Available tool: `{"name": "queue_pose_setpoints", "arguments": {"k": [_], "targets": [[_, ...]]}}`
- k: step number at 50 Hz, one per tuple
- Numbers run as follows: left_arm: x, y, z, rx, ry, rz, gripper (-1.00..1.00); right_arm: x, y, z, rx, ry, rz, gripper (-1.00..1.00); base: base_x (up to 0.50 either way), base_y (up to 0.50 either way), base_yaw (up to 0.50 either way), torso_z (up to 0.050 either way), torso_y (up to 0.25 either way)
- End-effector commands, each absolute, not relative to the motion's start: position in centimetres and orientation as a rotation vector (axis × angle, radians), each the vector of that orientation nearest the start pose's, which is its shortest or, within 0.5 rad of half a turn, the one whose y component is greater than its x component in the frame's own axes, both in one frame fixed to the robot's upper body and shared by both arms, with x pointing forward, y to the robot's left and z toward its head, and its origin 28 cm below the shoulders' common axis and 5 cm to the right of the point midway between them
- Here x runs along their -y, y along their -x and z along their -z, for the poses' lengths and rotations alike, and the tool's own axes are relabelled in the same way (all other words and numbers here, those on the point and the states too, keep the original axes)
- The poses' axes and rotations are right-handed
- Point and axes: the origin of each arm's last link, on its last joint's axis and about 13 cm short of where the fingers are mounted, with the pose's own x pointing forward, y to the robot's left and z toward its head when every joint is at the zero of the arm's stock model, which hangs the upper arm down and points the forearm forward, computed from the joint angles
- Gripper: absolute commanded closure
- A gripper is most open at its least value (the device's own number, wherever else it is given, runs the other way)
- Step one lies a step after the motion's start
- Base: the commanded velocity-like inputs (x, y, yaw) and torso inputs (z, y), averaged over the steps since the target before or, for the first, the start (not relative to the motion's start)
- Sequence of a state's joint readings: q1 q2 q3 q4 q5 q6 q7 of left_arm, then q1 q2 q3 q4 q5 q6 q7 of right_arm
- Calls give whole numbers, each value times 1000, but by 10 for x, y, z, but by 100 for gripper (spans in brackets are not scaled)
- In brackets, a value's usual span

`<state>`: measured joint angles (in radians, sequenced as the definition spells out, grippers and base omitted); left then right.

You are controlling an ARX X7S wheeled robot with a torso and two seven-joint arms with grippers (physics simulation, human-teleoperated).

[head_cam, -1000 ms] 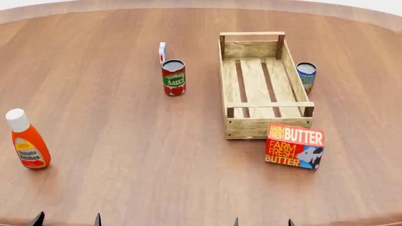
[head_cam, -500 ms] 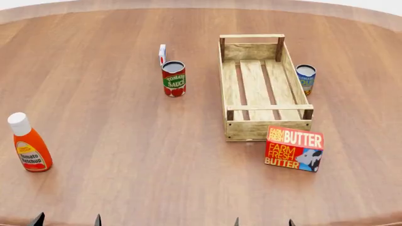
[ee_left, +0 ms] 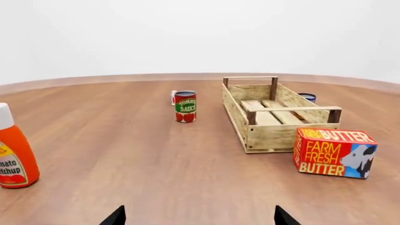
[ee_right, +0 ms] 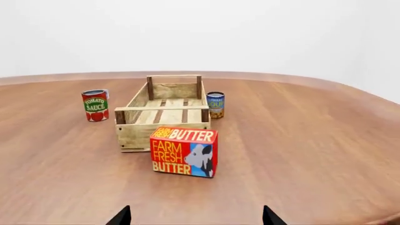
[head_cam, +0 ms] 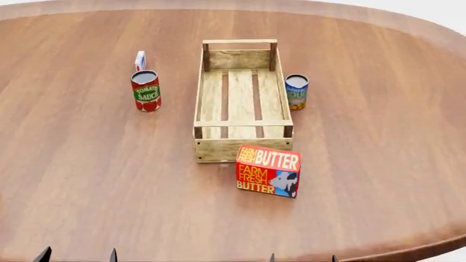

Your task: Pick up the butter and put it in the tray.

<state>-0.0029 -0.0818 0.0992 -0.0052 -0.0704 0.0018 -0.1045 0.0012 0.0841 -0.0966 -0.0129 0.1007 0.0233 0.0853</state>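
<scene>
The butter (head_cam: 268, 171) is a red-and-orange carton standing upright on the table just in front of the tray's near right corner; it also shows as the butter (ee_right: 183, 151) and the butter (ee_left: 334, 153). The tray (head_cam: 240, 138) is a long pale wooden crate with nothing in it, seen too as the tray (ee_right: 136, 136) and the tray (ee_left: 275, 136). My left gripper (head_cam: 78, 255) and right gripper (head_cam: 303, 257) sit at the near table edge, both open and holding nothing. Only their dark fingertips (ee_left: 115, 216) (ee_right: 122, 216) show. The right gripper is nearer the butter.
A tomato sauce can (head_cam: 146, 91) stands left of the tray with a small white carton (head_cam: 139, 60) behind it. A soup can (head_cam: 296, 91) stands at the tray's right side. A ketchup bottle (ee_left: 12, 152) is far left. The round table's edge (head_cam: 437, 240) curves near right.
The head view has shifted right: tray, butter and cans now sit further left in it, and the ketchup bottle has left that view. Nothing on the table moved; both grippers stay open.
</scene>
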Motion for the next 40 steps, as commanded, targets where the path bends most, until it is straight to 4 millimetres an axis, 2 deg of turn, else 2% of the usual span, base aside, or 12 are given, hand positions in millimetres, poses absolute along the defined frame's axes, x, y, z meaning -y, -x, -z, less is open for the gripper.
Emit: {"name": "queue_pose_setpoints", "arguments": {"k": [1, 5, 14, 40], "targets": [[-205, -210, -12, -9, -14, -6, -100, 96, -210, -13, -24, -15, -12, -100, 0, -500, 0, 0, 0], [-205, -210, -12, -9, -14, -8, -100, 97, -210, -14, -16, -19, -13, -100, 0, -359, 0, 0, 0], [-205, -211, -12, -9, -14, -10, -100, 96, -210, -13, -17, -9, -20, -100, 25, 0, 0, 0, 0], [-205, -210, -10, -17, -13, -15, -100, 95, -210, -11, -32, -3, -18, -100, 500, 0, 0, 0, 0]]}}
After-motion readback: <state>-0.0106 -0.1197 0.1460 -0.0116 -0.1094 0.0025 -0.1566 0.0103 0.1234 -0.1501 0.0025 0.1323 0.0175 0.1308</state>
